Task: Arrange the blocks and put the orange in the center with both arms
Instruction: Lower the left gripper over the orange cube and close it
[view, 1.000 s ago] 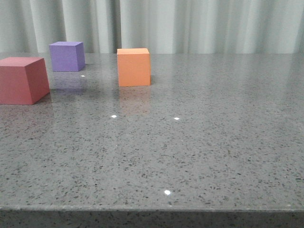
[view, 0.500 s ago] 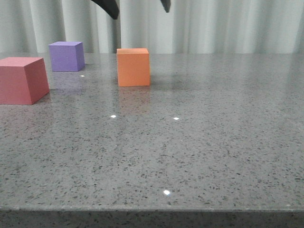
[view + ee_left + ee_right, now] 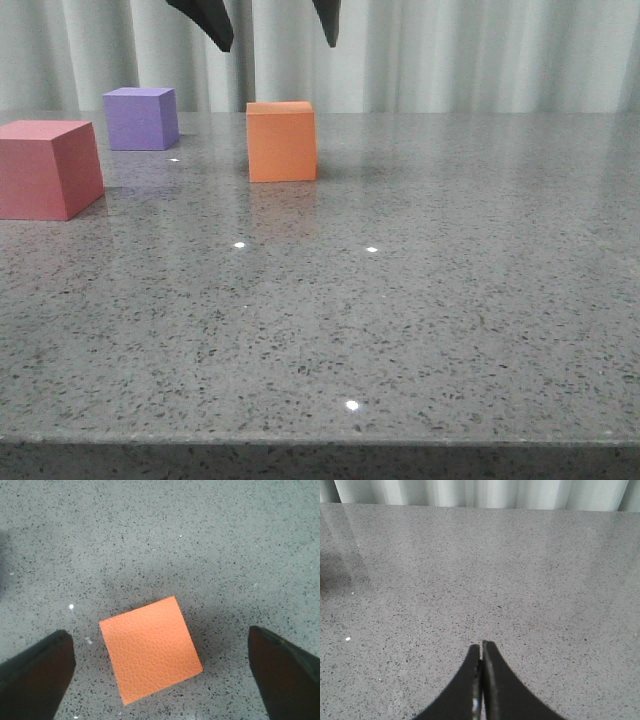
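The orange cube point(image 3: 282, 141) rests on the grey speckled table point(image 3: 400, 320), towards the back and left of the middle. The purple cube point(image 3: 141, 118) stands further left at the back, and the red-pink cube point(image 3: 47, 168) sits at the left edge, nearer to me. My left gripper point(image 3: 277, 32) hangs open above the orange cube, its dark fingertips point(image 3: 213, 24) wide apart. In the left wrist view the orange cube point(image 3: 150, 649) lies between and below the spread fingers point(image 3: 37, 675), untouched. My right gripper point(image 3: 481, 647) is shut over bare table, holding nothing; the front view does not show it.
Pale curtains point(image 3: 450, 50) hang behind the table's far edge. The table's front edge point(image 3: 320, 440) runs along the bottom of the front view. Bare speckled surface spreads to the right of the orange cube.
The left gripper's fingertips have come into the front view from above and dropped lower over the orange cube. The cubes have not moved.
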Robot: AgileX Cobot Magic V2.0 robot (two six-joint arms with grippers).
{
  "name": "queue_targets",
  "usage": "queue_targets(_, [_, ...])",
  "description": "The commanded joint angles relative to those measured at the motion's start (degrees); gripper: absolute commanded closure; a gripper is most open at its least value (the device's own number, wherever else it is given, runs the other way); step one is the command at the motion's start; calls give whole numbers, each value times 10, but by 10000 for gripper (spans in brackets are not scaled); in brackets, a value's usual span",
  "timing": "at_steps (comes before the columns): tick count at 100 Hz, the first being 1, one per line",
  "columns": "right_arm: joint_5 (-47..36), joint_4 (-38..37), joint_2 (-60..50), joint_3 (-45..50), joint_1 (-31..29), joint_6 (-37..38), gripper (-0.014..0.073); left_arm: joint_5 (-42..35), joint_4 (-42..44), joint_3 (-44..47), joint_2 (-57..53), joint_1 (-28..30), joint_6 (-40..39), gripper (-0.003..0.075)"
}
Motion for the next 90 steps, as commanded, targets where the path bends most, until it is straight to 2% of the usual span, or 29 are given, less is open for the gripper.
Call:
queue_targets(1, [-45, -14, 3, -14, -3, -1, 660, -23, 10, -19, -16, -3, -7, 60])
queue_targets(68, [-46, -14, 3, -14, -3, -1, 660, -17, 13, -17, 41, -3, -7, 64])
queue_targets(80, [-46, -14, 3, -14, -3, -1, 660, -10, 13, -17, 46, -3, -7, 138])
queue_targets(90, [-46, -14, 3, -14, -3, -1, 660, -8, 13, -17, 46, -3, -7, 279])
